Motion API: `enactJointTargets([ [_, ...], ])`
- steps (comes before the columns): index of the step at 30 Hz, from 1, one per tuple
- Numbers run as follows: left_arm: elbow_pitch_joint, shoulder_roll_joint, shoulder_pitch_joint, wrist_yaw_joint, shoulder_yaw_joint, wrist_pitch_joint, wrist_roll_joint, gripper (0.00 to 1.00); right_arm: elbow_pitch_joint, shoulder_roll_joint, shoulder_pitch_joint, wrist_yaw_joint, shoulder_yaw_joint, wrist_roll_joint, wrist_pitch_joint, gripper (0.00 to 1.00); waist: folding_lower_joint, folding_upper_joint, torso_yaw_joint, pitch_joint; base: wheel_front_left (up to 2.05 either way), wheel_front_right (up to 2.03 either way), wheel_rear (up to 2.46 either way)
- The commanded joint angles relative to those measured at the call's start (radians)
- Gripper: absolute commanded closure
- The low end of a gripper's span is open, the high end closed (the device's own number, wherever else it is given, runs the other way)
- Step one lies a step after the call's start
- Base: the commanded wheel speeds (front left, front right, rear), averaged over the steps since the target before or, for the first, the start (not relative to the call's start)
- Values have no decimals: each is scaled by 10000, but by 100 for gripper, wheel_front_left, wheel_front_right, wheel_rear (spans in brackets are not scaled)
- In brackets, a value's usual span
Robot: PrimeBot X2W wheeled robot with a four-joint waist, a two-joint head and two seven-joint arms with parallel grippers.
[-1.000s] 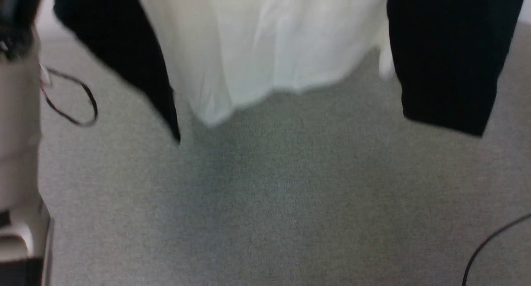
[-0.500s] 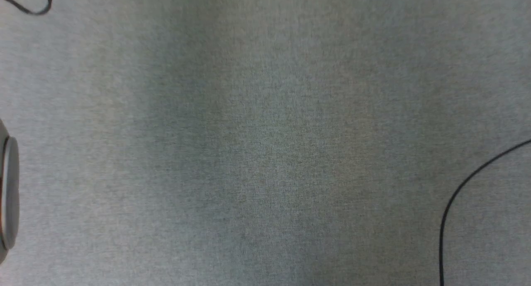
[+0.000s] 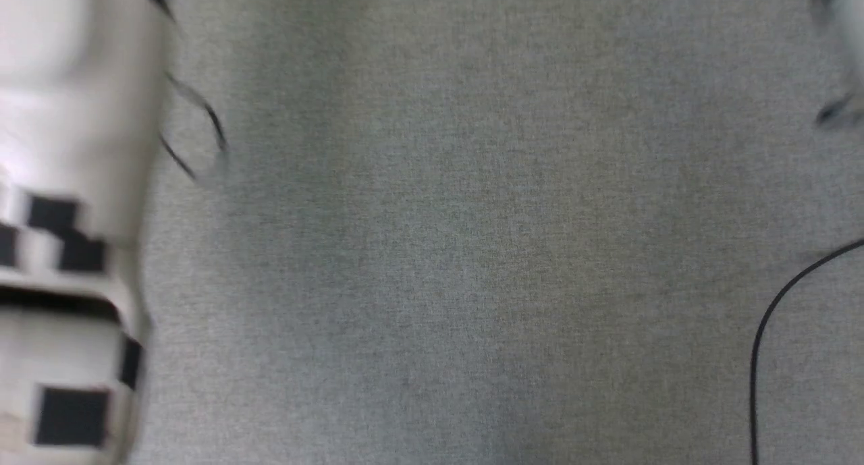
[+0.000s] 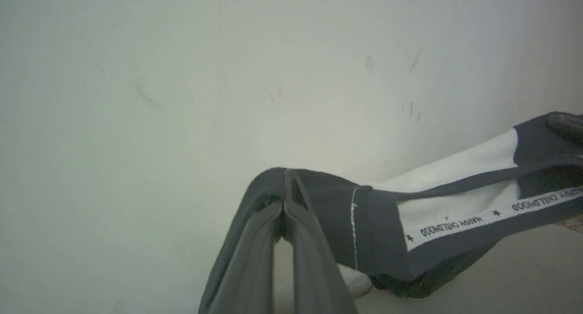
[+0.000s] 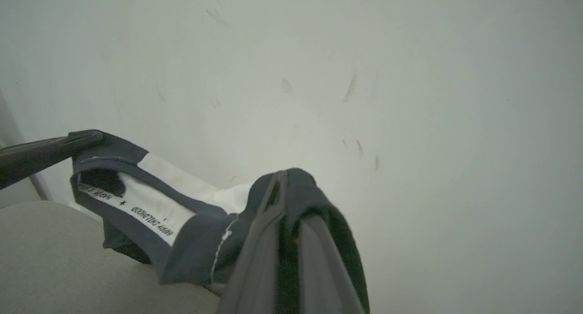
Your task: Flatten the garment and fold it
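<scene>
The garment (image 4: pixel 446 204) hangs stretched between my two grippers in front of a pale wall. Its black-trimmed collar with a white lettered band runs across the gap. In the left wrist view my left gripper (image 4: pixel 284 202) is shut on the black shoulder fabric, and the right gripper (image 4: pixel 565 122) pinches the far end at the right edge. In the right wrist view my right gripper (image 5: pixel 284 191) is shut on black fabric of the garment (image 5: pixel 155 204), with the left gripper (image 5: pixel 68 143) gripping the other shoulder at the left.
The head view looks down on a grey fabric surface (image 3: pixel 439 249). A blurred pale forearm (image 3: pixel 67 181) with black square marks stands at its left, beside a thin looped cable (image 3: pixel 202 134). A black cable (image 3: pixel 776 316) curves in at the lower right.
The head camera has swung. The garment's white hem and black sleeves, at the top of its view a second ago, have left it, and a pale forearm now shows at the left.
</scene>
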Motion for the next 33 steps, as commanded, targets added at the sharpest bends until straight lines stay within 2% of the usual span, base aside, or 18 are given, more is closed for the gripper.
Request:
enactJointTargets([
  [1,74,-107,565,-79,-139,-182,-79,100,-70,2,473,-21,77,209,-98,100,0,0,233,-591,0,0,0],
  [9,-40,-276,4488,-139,-1301,-712,-315,100,-910,-322,4136,-21,631,1480,-201,100,0,0,453,-2544,0,0,0],
  [14,-616,56,6598,-148,-1838,-619,-582,100,-1357,-469,6370,-21,695,2142,-107,100,0,0,518,-3782,0,0,0],
  [18,-1262,355,8156,-108,-2012,-372,-854,100,-1636,-545,7979,-21,834,2452,416,100,0,0,556,-4569,0,0,0],
  [25,-2577,929,10463,418,-2132,132,-1189,100,-1783,-602,10296,-21,463,2787,1717,100,0,0,569,-5643,0,0,0],
  [33,-4451,1531,12650,1078,-2370,1054,-1541,100,-2306,-630,12508,-21,-469,3106,3583,100,0,0,665,-6496,0,0,0],
])
